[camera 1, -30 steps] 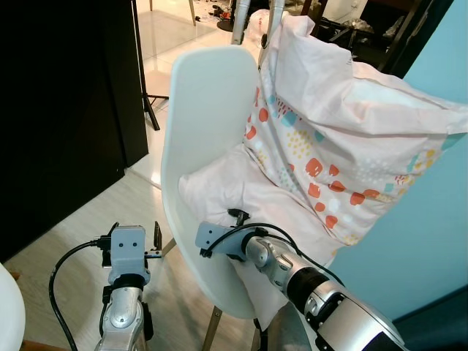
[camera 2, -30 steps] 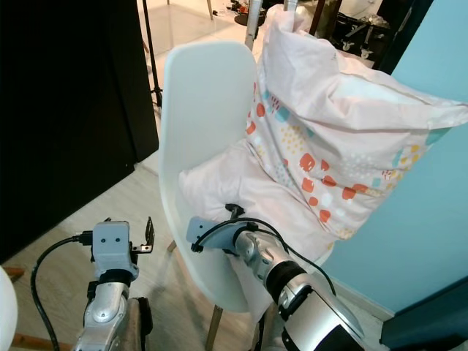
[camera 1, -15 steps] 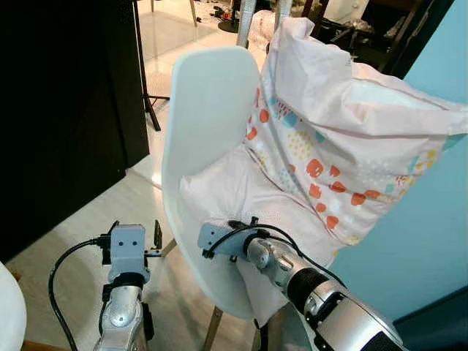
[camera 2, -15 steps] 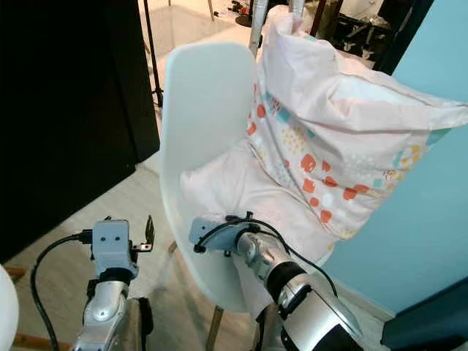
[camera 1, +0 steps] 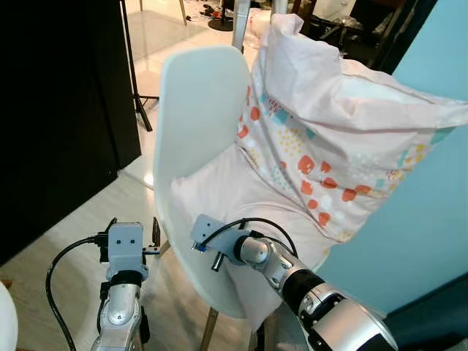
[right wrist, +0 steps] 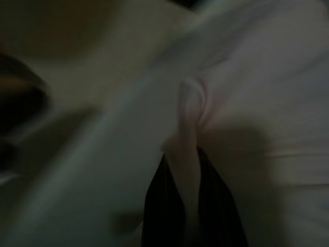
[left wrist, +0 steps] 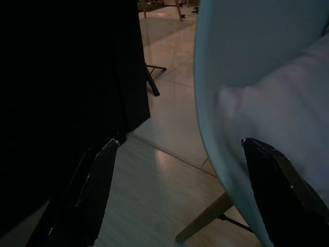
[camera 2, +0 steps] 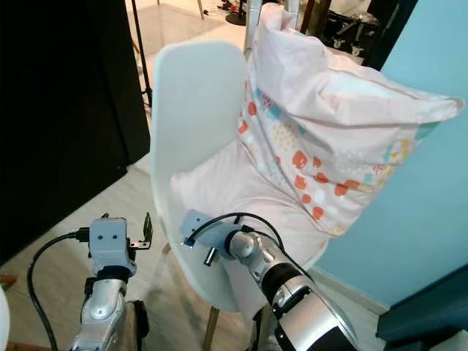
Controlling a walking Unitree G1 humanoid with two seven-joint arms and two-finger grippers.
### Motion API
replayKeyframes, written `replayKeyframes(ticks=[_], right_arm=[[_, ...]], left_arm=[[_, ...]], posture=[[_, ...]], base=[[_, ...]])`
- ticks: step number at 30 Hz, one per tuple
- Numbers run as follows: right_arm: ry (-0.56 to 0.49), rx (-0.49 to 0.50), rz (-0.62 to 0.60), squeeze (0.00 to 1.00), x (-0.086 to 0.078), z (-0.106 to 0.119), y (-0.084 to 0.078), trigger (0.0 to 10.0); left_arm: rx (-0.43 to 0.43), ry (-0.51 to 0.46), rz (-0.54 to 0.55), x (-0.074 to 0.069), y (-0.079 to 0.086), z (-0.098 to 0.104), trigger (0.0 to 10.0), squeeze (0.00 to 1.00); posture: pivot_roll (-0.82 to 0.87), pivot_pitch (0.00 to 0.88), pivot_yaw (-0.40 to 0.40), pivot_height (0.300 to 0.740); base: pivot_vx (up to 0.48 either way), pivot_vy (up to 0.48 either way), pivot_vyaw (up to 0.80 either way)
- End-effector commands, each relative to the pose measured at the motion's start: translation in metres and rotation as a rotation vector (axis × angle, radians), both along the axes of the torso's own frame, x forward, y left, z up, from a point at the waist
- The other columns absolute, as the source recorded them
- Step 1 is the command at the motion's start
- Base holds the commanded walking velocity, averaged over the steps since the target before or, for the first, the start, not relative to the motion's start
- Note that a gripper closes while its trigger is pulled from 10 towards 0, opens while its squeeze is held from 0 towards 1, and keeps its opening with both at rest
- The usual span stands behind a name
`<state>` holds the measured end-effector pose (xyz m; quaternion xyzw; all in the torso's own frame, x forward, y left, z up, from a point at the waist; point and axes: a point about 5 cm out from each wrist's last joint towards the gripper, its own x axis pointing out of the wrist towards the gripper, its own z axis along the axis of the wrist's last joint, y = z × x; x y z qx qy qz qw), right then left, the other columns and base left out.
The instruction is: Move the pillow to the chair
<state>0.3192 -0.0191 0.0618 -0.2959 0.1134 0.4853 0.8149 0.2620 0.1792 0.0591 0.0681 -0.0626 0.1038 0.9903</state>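
The right hand (right wrist: 190, 206) is blurred and dark in the right wrist view; its two black fingers (right wrist: 162, 206) pinch a fold of the pale pink pillow with orange and teal spots (camera 1: 344, 146), and the fingertips are visible on either side of the fold. In the eye views these fingers are concealed behind the wrist housing and the pillow's lower edge. The pillow covers the seat and one side of the backrest of the white moulded plastic chair (camera 1: 201, 102). The chair's wooden legs (camera 1: 207, 330) are cut off by the lower frame edge. Items on the distant glossy tile floor (camera 1: 153, 29) are too small to identify.
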Motion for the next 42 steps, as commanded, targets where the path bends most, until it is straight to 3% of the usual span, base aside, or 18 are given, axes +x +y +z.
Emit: replayKeyframes(ticks=[1, 4, 7, 10, 13, 17, 25, 30, 31, 34, 36, 37, 38, 42], right_arm=[[0.030, 0.066, 0.093, 0.00, -0.008, 0.002, 0.011, 0.0], [0.174, 0.285, 0.243, 0.00, -0.020, 0.019, 0.026, 0.0], [0.220, 0.359, 0.296, 0.00, -0.024, 0.025, 0.030, 0.0], [0.315, 0.529, 0.382, 0.00, -0.030, 0.044, 0.036, 0.0], [0.333, 0.562, 0.396, 0.00, -0.031, 0.048, 0.037, 0.0], [0.427, 0.673, 0.558, 0.00, -0.044, 0.067, 0.040, 0.0], [0.493, 0.734, 0.665, 0.00, -0.056, 0.077, 0.040, 0.0], [0.454, 0.710, 0.604, 0.00, -0.051, 0.077, 0.041, 0.0], [0.374, 0.559, 0.455, 0.00, -0.038, 0.061, 0.040, 10.0], [0.273, 0.329, 0.260, 0.00, -0.021, 0.037, 0.029, 10.0], [0.256, 0.296, 0.231, 0.00, -0.018, 0.034, 0.026, 10.0], [0.233, 0.274, 0.178, 0.71, -0.013, 0.032, 0.019, 10.0], [0.219, 0.261, 0.145, 1.00, -0.009, 0.031, 0.013, 10.0], [0.162, 0.178, 0.051, 1.00, 0.000, 0.027, -0.006, 10.0]], left_arm=[[-0.003, 0.021, 0.002, 0.000, 0.002, -0.002, 10.0, 0.00], [-0.002, 0.019, 0.007, 0.001, 0.005, -0.001, 10.0, 0.00], [-0.001, 0.019, 0.007, 0.001, 0.005, -0.001, 10.0, 0.00], [-0.003, 0.018, 0.009, 0.001, 0.004, -0.001, 10.0, 0.00], [-0.004, 0.018, 0.008, 0.001, 0.003, -0.001, 10.0, 0.00], [-0.007, 0.026, -0.002, 0.000, -0.001, -0.004, 10.0, 0.00], [-0.001, 0.006, 0.003, 0.004, 0.001, 0.002, 10.0, 0.00], [-0.007, -0.017, 0.031, 0.006, 0.009, 0.008, 10.0, 0.00], [-0.009, -0.018, 0.035, 0.006, 0.011, 0.008, 10.0, 0.00], [-0.009, -0.015, 0.034, 0.006, 0.011, 0.007, 10.0, 0.00], [-0.010, -0.014, 0.034, 0.006, 0.011, 0.007, 10.0, 0.00], [-0.010, -0.011, 0.037, 0.005, 0.012, 0.006, 10.0, 0.00], [-0.013, -0.009, 0.041, 0.004, 0.012, 0.005, 10.0, 0.00], [-0.032, 0.000, 0.077, -0.001, 0.019, 0.002, 10.0, 0.00]], posture=[[0.05, 0.112, -0.151, 0.553], [0.04, 0.113, -0.143, 0.553], [0.04, 0.113, -0.143, 0.553], [0.04, 0.112, -0.146, 0.553], [0.04, 0.112, -0.149, 0.553], [0.05, 0.105, -0.153, 0.553], [0.05, 0.092, -0.157, 0.553], [0.06, 0.083, -0.157, 0.553], [0.05, 0.085, -0.156, 0.553], [0.05, 0.089, -0.153, 0.553], [0.05, 0.089, -0.153, 0.553], [0.05, 0.089, -0.153, 0.553], [0.05, 0.099, -0.157, 0.553], [0.05, 0.107, -0.158, 0.553]], base=[[0.000, 0.000, 0.00], [0.000, 0.000, 0.00], [0.000, 0.000, 0.00], [0.000, 0.000, 0.00], [0.000, 0.000, 0.00], [0.000, 0.000, 0.00], [0.000, 0.000, 0.00], [0.000, 0.000, 0.00], [0.000, 0.000, 0.00], [0.000, 0.000, 0.00], [0.000, 0.000, 0.00], [0.000, 0.000, 0.00], [0.000, 0.000, 0.00], [0.000, 0.000, 0.00]])
